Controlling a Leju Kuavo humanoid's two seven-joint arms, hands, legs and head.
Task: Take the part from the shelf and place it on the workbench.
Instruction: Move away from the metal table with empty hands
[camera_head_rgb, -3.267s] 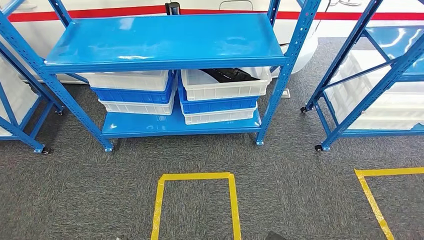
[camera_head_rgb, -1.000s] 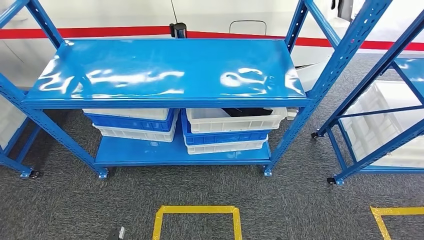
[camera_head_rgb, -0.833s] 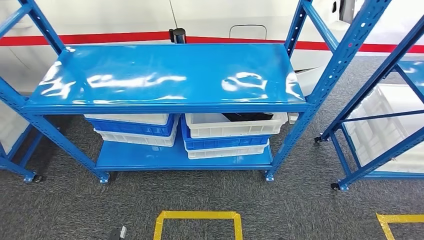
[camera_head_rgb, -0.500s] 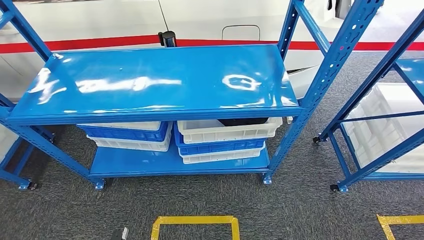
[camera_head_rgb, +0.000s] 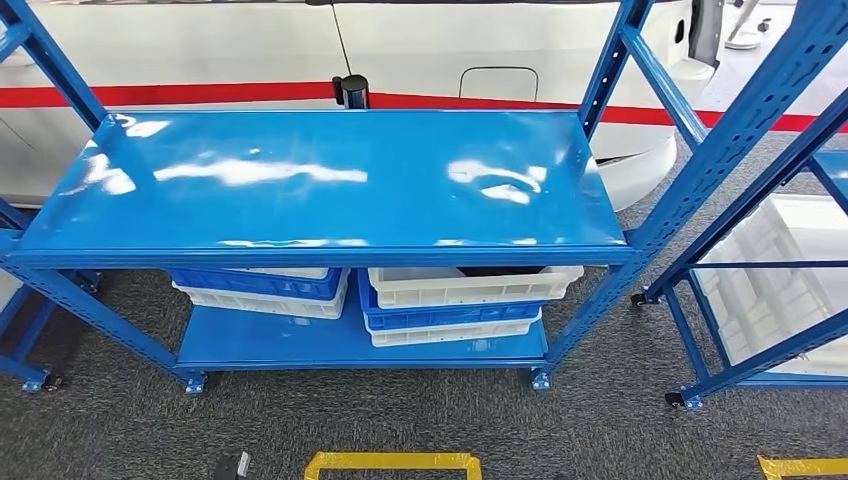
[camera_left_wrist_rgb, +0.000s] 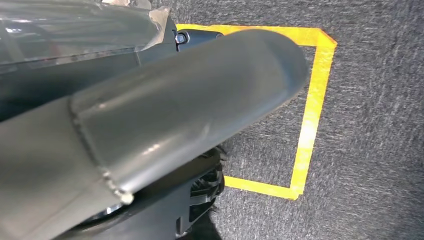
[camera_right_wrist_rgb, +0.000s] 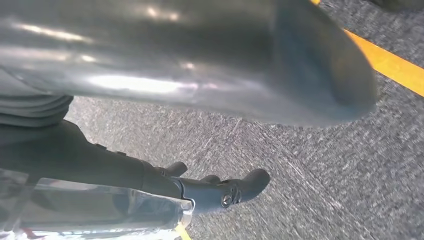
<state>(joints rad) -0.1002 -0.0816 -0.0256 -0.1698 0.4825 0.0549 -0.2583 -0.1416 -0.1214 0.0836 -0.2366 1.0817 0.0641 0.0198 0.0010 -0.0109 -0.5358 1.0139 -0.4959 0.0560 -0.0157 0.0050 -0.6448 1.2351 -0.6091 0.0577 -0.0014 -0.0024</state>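
Facing the blue shelf (camera_head_rgb: 320, 185), the head view shows its glossy upper deck bare and reflective. On the lower deck, at 6 o'clock of the upper deck's right half, a white crate (camera_head_rgb: 470, 288) tops a stack of blue and white crates; a dark part (camera_head_rgb: 500, 271) lies inside it, mostly hidden by the deck edge. A second crate stack (camera_head_rgb: 262, 290) stands just beside it at 9 o'clock. A neighbouring shelf (camera_head_rgb: 760, 230) stands at 3 o'clock. Yellow floor tape (camera_head_rgb: 392, 461) lies at 6 o'clock on grey carpet.

Left hand (camera_left_wrist_rgb: 165, 125): thumb over carpet, finger state cannot be told. Right hand (camera_right_wrist_rgb: 220, 192): dark fingers extended, apart, holding nothing.
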